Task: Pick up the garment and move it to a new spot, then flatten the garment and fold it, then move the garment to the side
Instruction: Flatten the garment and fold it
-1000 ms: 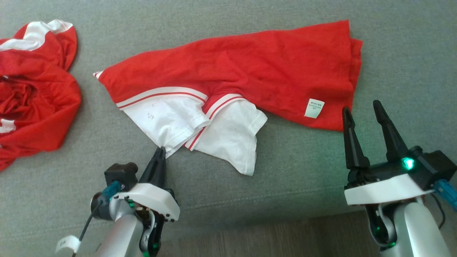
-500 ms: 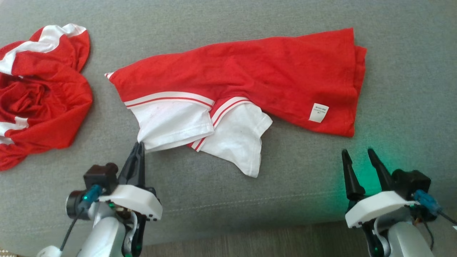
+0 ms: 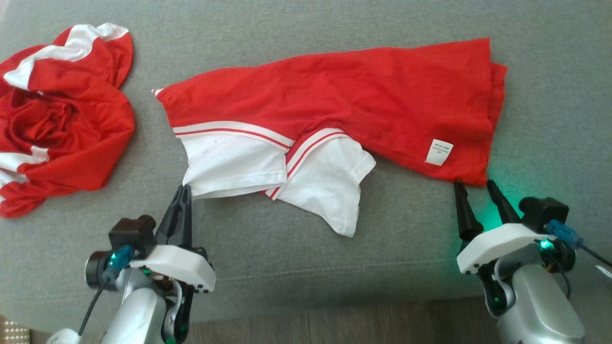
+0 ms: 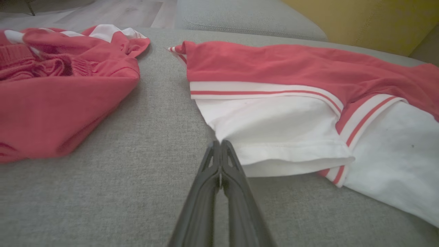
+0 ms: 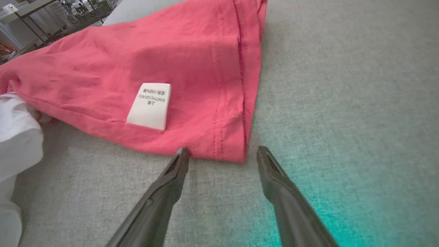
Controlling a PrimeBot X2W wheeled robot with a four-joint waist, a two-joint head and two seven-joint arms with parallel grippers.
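Head view: the garment [image 3: 334, 100] lies spread on the grey sofa [image 3: 287, 267]. A red heap [image 3: 62, 124] is cut off at the left edge.

Left wrist view: the left hand [image 4: 219, 143] is pressed shut at the white sleeve [image 4: 274, 127] corner; whether it pinches cloth is unclear.

Right wrist view: the right hand [image 5: 223, 151] is wide, its tips just short of the red hem corner.

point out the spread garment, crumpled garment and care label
spread garment [image 3: 382, 91]: head view, red body
crumpled garment [image 3: 71, 129]: head view, bunched red middle
care label [image 5: 148, 106]: right wrist view, printed middle

Garments [image 3: 344, 95] [image 3: 67, 119] x2, grippers [image 3: 184, 188] [image 3: 473, 184] x2
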